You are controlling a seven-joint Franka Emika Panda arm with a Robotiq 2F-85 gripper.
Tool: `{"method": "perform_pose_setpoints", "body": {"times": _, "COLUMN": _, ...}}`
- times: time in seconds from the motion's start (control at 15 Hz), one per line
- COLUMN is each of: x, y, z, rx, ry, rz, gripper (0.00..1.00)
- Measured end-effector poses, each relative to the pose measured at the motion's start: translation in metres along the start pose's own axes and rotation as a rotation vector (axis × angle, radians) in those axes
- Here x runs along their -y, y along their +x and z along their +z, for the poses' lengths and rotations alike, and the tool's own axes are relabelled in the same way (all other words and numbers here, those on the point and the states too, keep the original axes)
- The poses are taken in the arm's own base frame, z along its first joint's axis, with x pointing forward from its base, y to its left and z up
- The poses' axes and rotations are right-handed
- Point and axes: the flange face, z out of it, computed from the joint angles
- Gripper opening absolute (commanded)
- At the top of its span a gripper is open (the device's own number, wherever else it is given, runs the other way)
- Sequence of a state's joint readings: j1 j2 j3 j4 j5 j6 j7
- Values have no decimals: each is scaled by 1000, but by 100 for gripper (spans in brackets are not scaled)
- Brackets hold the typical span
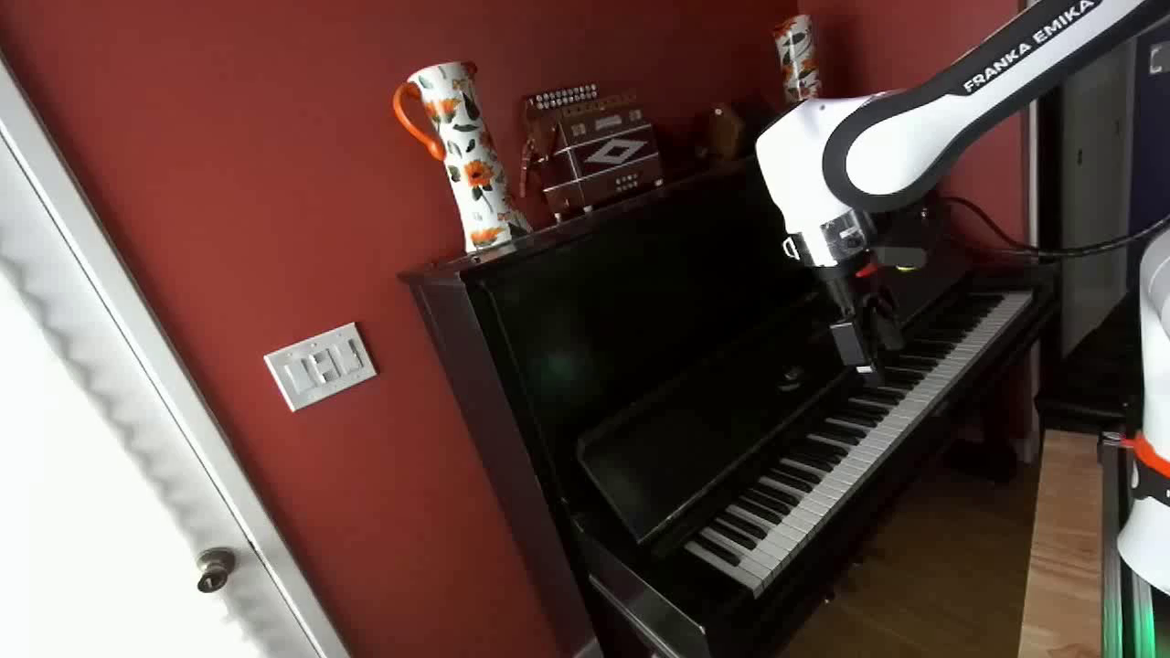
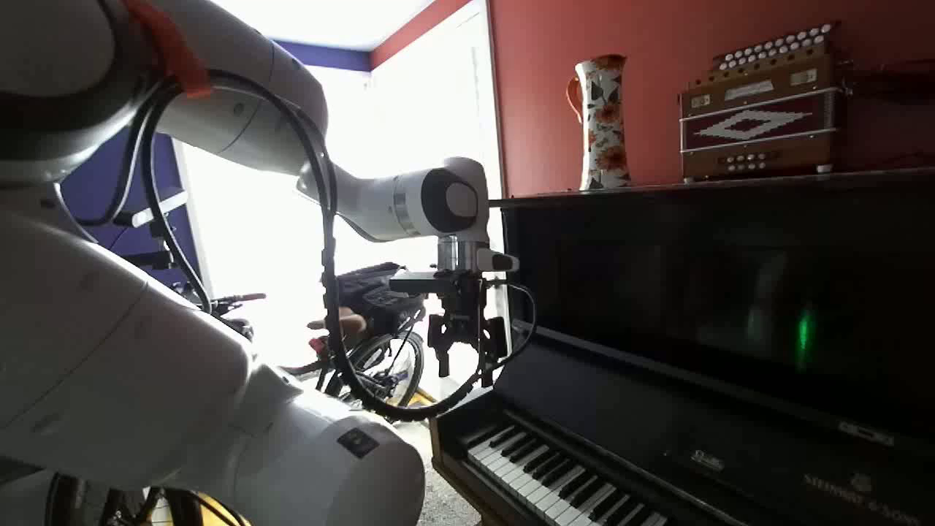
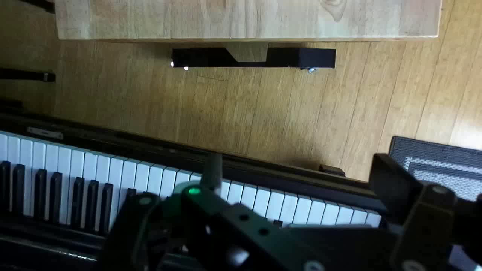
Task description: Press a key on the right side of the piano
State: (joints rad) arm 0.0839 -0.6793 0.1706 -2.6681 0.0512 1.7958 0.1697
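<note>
The glossy black piano (image 1: pixel 640 302) stands against the red wall and also shows in an exterior view (image 2: pixel 621 292). Its row of white and black keys (image 1: pixel 823 493) also shows in an exterior view (image 2: pixel 526 475) and runs across the wrist view (image 3: pixel 90 165). My gripper (image 1: pixel 879 358) points down above the keyboard, its fingers open and empty. In an exterior view the gripper (image 2: pixel 465 372) hangs clearly higher than the keys, not touching them. In the wrist view the gripper (image 3: pixel 297 163) has its fingertips wide apart, and its body hides part of the keys.
A flowered jug (image 1: pixel 471 155), an accordion (image 1: pixel 608 151) and another flowered vase (image 1: pixel 797 59) stand on the piano top. A wooden tabletop (image 3: pixel 244 20) lies across the floor from the keyboard. A bicycle (image 2: pixel 394 365) stands behind the arm. A dark mat (image 3: pixel 444 165) lies on the floor.
</note>
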Motion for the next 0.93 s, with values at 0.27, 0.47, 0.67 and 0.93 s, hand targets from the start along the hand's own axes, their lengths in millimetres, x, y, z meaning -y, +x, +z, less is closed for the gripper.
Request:
{"method": "perform_pose_setpoints", "body": {"times": 0.27, "x": 0, "y": 0, "z": 0, "rx": 0, "ry": 0, "rz": 0, "gripper": 100}}
{"method": "perform_pose_setpoints", "body": {"times": 0.47, "x": 0, "y": 0, "z": 0, "rx": 0, "ry": 0, "rz": 0, "gripper": 100}}
{"method": "perform_pose_setpoints", "body": {"times": 0.67, "x": 1, "y": 0, "z": 0, "rx": 1, "ry": -1, "rz": -3, "gripper": 100}}
{"method": "perform_pose_setpoints", "body": {"times": 0.93, "x": 38, "y": 15, "z": 8, "rx": -66, "ry": 34, "rz": -93, "gripper": 100}}
